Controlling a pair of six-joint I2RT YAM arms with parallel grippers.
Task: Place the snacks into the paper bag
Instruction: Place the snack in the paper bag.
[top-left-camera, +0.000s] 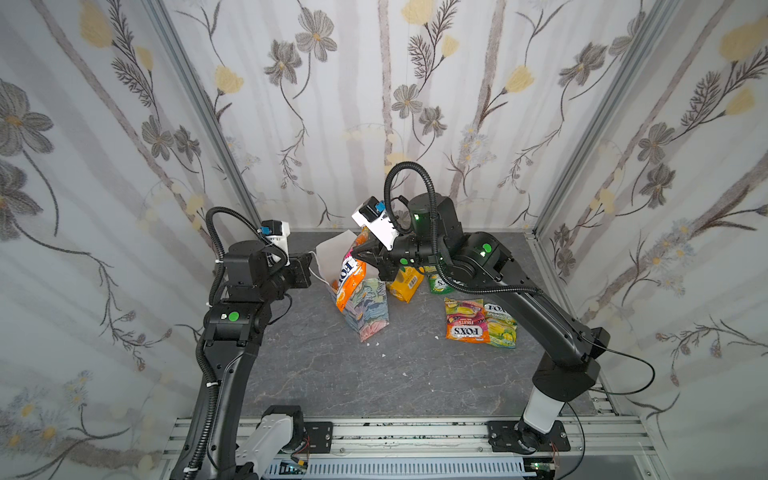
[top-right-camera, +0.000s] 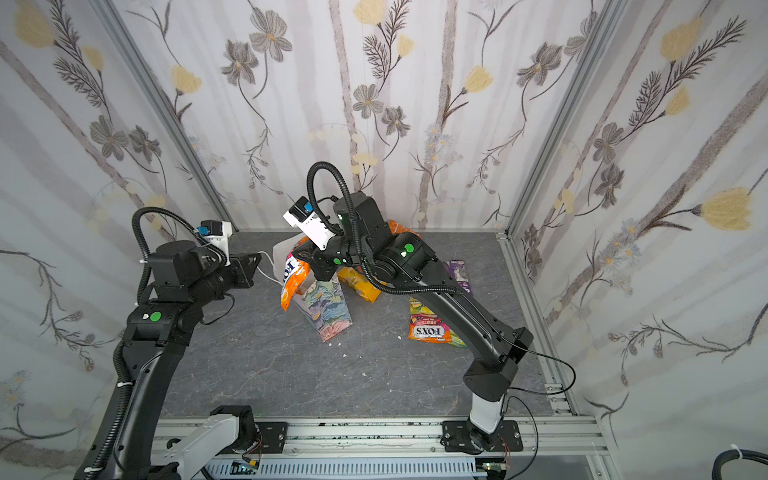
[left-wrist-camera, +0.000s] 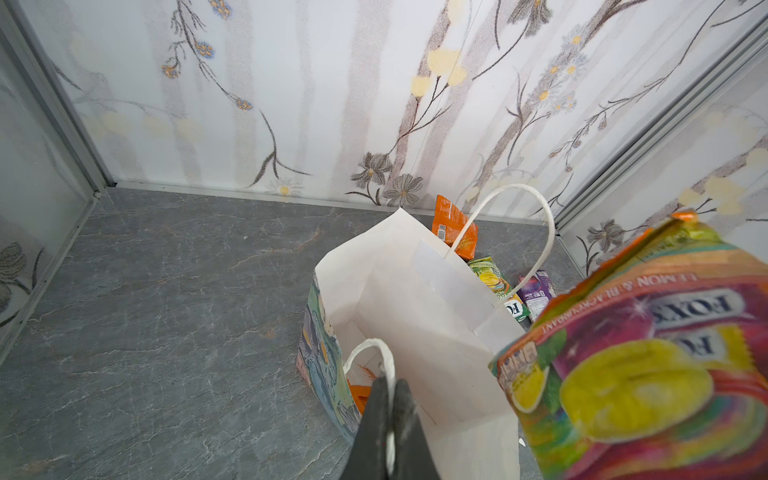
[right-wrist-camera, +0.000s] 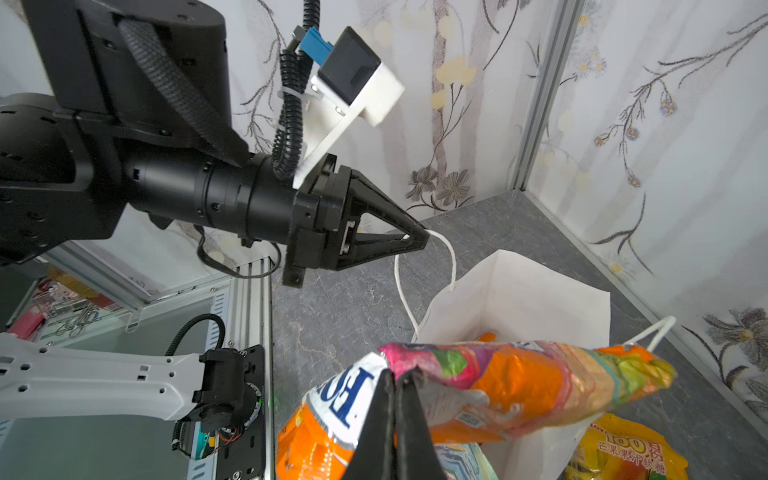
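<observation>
The paper bag (top-left-camera: 368, 309) (top-right-camera: 330, 309) stands open mid-table, floral outside and white inside (left-wrist-camera: 415, 332). My left gripper (top-left-camera: 312, 254) (left-wrist-camera: 390, 386) is shut on its white cord handle (left-wrist-camera: 386, 357) (right-wrist-camera: 449, 257), holding the mouth open. My right gripper (top-left-camera: 355, 252) (right-wrist-camera: 395, 378) is shut on an orange-pink FOX'S snack packet (top-left-camera: 351, 284) (left-wrist-camera: 644, 353) (right-wrist-camera: 519, 382) that hangs over the bag's near rim. Something orange (left-wrist-camera: 359, 392) lies inside the bag. On the table lie yellow (top-left-camera: 405, 282), green (top-left-camera: 438, 283), pink-yellow (top-left-camera: 465, 322) and green-yellow (top-left-camera: 500, 326) packets.
A purple packet (top-right-camera: 459, 274) and an orange one (left-wrist-camera: 453, 226) lie to the right of the bag, the orange one near the back wall. Floral-papered walls close in three sides. An aluminium rail (top-left-camera: 415, 432) carrying both arm bases runs along the front. Small white scraps (top-left-camera: 384, 355) dot the grey tabletop.
</observation>
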